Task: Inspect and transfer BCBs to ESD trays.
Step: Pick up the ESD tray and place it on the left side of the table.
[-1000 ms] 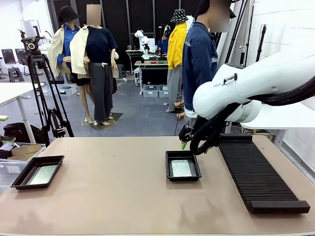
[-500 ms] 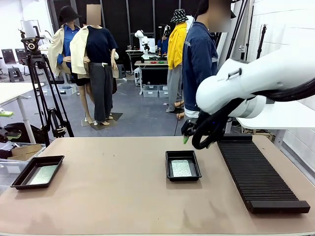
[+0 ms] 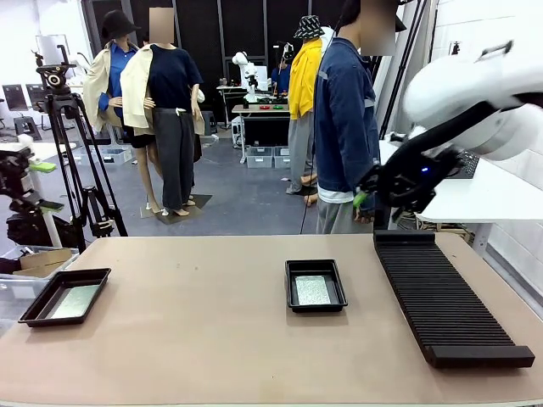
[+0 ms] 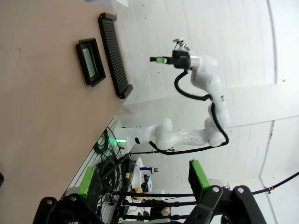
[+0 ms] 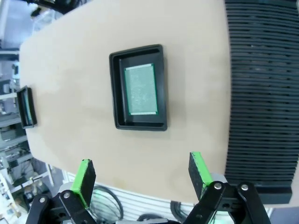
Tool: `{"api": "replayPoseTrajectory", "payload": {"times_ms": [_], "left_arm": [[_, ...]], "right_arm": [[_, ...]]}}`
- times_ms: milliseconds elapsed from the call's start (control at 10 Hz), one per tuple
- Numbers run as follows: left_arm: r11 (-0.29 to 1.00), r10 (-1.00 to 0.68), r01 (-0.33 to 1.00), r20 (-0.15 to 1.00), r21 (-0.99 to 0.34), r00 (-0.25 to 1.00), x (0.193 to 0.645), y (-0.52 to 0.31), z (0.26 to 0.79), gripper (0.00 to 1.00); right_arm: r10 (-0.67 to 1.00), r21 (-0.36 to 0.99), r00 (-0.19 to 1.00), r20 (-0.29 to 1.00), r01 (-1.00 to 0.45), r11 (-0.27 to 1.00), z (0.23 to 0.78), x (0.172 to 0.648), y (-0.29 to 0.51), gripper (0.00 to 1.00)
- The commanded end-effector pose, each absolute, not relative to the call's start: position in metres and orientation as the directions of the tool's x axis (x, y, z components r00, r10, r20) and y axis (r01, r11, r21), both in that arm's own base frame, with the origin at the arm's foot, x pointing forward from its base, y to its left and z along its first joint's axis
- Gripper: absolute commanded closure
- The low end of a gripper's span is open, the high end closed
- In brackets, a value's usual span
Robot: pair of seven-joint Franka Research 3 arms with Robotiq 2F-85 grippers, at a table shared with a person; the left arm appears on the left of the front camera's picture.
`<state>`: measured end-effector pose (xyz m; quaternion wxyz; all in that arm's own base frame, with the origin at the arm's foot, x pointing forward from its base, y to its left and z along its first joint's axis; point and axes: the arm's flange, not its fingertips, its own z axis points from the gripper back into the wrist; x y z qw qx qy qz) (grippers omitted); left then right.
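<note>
Two black ESD trays lie on the table, each holding a green BCB flat on its floor. The middle tray carries one board, also seen from above as tray and board. The left tray carries another board. My right gripper hangs open and empty, high above the far end of the rack; its green pads stand wide apart. My left gripper is raised off the table's left end, open and empty, its pads spread.
A long black ribbed rack runs along the table's right side. A person in a blue jacket stands at the far edge behind the middle tray. A camera tripod stands beyond the left corner. Bare tabletop lies between the trays.
My right arm has lifted up and swung right, away from the middle tray toward the rack's far end. My left gripper has risen at the left edge. The boards stay in their trays.
</note>
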<state>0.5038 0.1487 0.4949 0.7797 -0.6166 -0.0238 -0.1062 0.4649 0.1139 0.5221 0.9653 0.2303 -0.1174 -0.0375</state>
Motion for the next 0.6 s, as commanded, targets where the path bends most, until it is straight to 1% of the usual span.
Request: {"api": "replayPoseTrajectory", "payload": {"times_ms": [0,100,200,400,500], "left_arm": [[0.312,-0.172,0.179,0.13,-0.933,0.976,0.502,0.112,0.502,0.0],[0.338,-0.192,0.167,0.106,-0.926,0.976,0.506,0.093,0.508,0.0],[0.384,-0.203,0.148,0.074,-0.911,0.976,0.511,0.072,0.516,0.0],[0.473,-0.208,0.101,0.001,-0.875,0.978,0.518,0.034,0.527,0.0],[0.503,-0.209,0.081,-0.03,-0.86,0.978,0.521,0.013,0.531,0.0]], "right_arm": [[-0.16,0.507,0.973,0.169,0.054,0.86,0.525,0.475,0.079,0.0],[-0.181,0.542,0.973,0.147,0.074,0.837,0.525,0.479,0.057,0.0],[-0.166,0.616,0.978,0.129,0.053,0.786,0.523,0.481,0.03,0.0],[-0.183,0.724,0.976,0.12,0.04,0.688,0.516,0.476,-0.014,0.0],[-0.16,0.766,0.98,0.119,0.012,0.642,0.51,0.475,-0.036,0.0]]}}
